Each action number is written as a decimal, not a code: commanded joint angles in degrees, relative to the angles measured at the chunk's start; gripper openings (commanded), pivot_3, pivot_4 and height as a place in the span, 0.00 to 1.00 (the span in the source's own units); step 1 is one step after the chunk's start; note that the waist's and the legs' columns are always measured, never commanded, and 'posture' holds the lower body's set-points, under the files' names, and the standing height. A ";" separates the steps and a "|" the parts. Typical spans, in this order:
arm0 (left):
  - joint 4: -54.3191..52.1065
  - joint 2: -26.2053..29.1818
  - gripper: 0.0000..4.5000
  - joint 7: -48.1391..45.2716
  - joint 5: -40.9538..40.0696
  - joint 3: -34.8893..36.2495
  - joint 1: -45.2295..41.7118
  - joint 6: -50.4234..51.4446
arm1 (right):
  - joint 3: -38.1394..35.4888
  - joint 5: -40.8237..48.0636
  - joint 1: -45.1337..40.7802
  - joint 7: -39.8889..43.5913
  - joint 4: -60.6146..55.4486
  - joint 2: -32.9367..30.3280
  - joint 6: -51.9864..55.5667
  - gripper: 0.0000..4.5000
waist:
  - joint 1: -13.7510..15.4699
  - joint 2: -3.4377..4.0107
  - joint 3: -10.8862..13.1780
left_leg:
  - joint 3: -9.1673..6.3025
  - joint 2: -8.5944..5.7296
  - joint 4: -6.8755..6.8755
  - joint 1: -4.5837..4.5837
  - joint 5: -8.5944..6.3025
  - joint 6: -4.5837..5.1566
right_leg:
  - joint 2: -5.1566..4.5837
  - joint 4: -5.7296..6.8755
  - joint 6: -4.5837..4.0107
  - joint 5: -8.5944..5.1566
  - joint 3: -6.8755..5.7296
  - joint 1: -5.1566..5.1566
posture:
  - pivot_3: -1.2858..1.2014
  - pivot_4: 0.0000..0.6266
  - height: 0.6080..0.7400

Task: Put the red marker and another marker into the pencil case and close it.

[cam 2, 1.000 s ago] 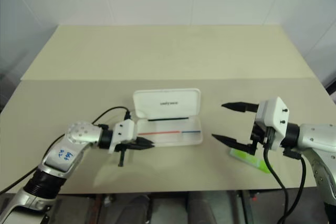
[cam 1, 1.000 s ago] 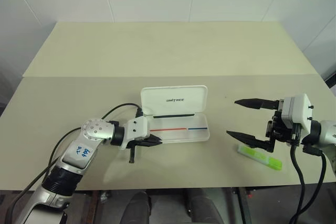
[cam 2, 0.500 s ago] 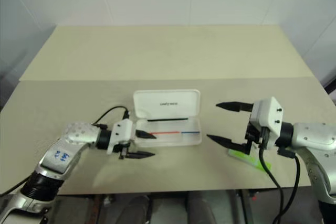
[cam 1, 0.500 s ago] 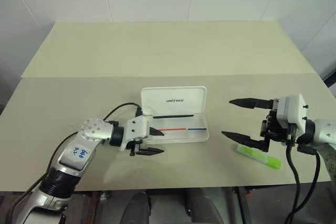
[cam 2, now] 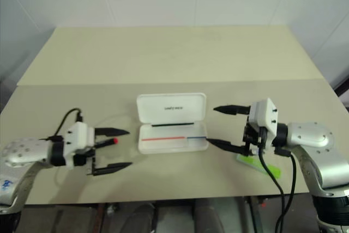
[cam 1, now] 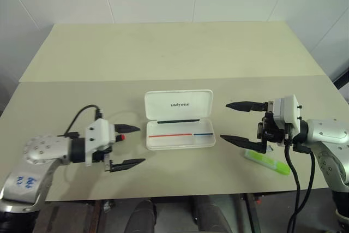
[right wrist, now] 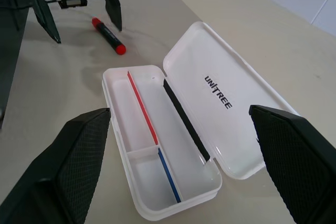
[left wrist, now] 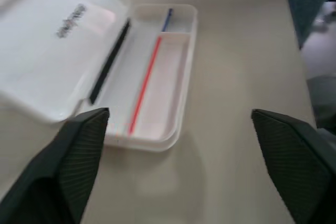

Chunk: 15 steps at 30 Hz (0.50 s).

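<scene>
**Left arm pulls back and opens; red marker lies on the table outside the case**

Since a second ago the left gripper (cam 1: 126, 145) has drawn away from the pencil case (cam 1: 179, 119) toward nine o'clock, and its fingers, then pressed together, now stand wide apart and empty. The right gripper (cam 1: 235, 121) has edged slightly toward the case, its fingers spread as before, holding nothing.

Nearest the front edge of the table (cam 1: 163, 53), at about four o'clock from the case, the lime-green highlighter (cam 1: 268, 162) lies flat, just under and beside the right gripper's lower finger.

At about nine o'clock from the case the red marker (right wrist: 108, 35) lies on the table between the left gripper's two fingers, its red end (cam 1: 122, 137) pointing toward the case and well apart from it.

In the middle sits the pencil case, open, its lid with the "UNITREE" print laid back toward twelve o'clock. A thin red-and-blue line (cam 1: 180, 134) runs along the tray; neither marker is in it.
</scene>
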 commanded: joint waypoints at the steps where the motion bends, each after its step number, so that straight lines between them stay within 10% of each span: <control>1: 3.13 0.78 0.99 0.06 -0.98 7.58 1.96 -4.51 | 0.55 -0.02 -1.74 1.06 0.57 0.81 -1.53 1.00 | -0.06 0.00 0.00 | 0.00 0.00 0.00 0.00 0.00 0.00 | 0.00 0.00 0.00 0.00 0.00 0.00 | 0.52 0.24 1.00; 15: 28.16 7.81 0.99 -10.20 2.61 5.04 -0.76 -16.73 | 1.90 -0.97 -4.16 1.04 1.64 2.65 -1.40 1.00 | 0.14 0.01 0.00 | 0.04 0.17 -0.27 -0.02 -0.24 -0.07 | 0.04 -0.08 -0.15 -0.16 -0.12 -0.16 | 0.52 0.24 1.00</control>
